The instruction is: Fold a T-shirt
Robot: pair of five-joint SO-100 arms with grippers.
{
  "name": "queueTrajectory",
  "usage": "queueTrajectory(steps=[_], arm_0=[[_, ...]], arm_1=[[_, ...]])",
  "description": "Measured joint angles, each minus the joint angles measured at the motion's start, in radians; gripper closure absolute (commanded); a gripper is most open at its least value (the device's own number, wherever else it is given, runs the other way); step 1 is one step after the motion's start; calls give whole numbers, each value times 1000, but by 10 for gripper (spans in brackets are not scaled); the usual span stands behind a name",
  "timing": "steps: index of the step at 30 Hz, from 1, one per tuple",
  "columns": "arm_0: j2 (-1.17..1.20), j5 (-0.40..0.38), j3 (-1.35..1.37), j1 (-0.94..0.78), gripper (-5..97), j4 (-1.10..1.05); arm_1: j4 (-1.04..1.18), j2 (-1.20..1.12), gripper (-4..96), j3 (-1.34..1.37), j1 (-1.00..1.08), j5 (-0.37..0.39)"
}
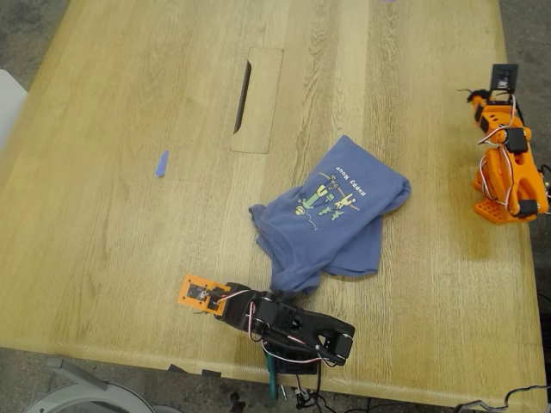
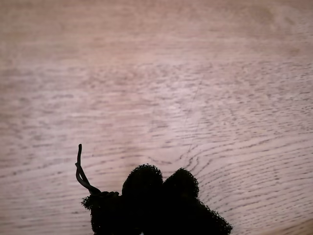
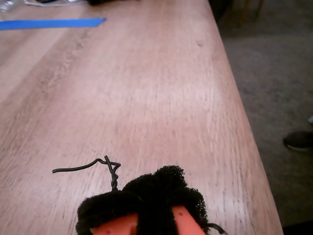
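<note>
The slate-blue T-shirt (image 1: 344, 237) lies bunched in the middle of the table, its green-and-yellow print (image 1: 331, 198) facing up. One end narrows to a point that touches the black arm (image 1: 297, 325) at the near edge. That arm carries my first gripper (image 2: 165, 185). Its black foam pads are pressed together over bare wood, and no cloth shows between them. My second gripper (image 3: 155, 185) sits on the orange arm (image 1: 504, 168) at the exterior view's right. It is also shut on nothing and stands far from the shirt.
A small blue scrap (image 1: 161, 163) lies towards the exterior view's left. A lidded slot (image 1: 256, 99) is set into the table beyond the shirt. Blue tape (image 3: 51, 23) crosses the far wood. The table edge (image 3: 247, 142) and the floor lie close beside my second gripper.
</note>
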Motion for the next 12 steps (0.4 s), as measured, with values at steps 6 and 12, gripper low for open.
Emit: queueTrajectory(steps=[6,12], arm_0=[[0,-51,0,5,918,77],[0,-74,0,-52,918,160]], arm_1=[[64,0,914,0,78,15],[135,0,914,0,153,15]])
